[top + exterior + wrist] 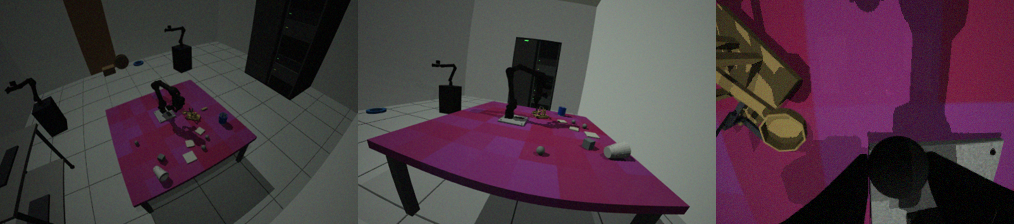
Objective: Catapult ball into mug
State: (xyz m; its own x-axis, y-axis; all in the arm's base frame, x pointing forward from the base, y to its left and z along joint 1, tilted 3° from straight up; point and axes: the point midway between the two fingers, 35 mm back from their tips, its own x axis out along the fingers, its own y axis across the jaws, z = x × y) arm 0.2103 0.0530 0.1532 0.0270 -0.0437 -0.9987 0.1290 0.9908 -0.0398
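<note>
My gripper (pixel 896 160) (pixel 537 104) is shut on a dark ball (pixel 898 172), which sits between the two black fingers in the wrist view, above part of the arm's pale base plate (pixel 974 161). The yellow-tan catapult (pixel 193 117) (pixel 541 116) stands on the table beside the gripper. In the wrist view its round cup (pixel 783 128) is left of the held ball and is empty. The blue mug (pixel 222 118) (pixel 561 111) stands beyond the catapult, to the right in the top view.
White tiles (pixel 200 130) (pixel 190 143) (pixel 190 157), small grey balls (pixel 207 136) (pixel 203 147) (pixel 136 143), a grey cube (pixel 161 157) (pixel 588 144) and a white cup (pixel 160 173) (pixel 617 151) on its side lie on the table. A small yellow block (pixel 204 109) lies behind the catapult.
</note>
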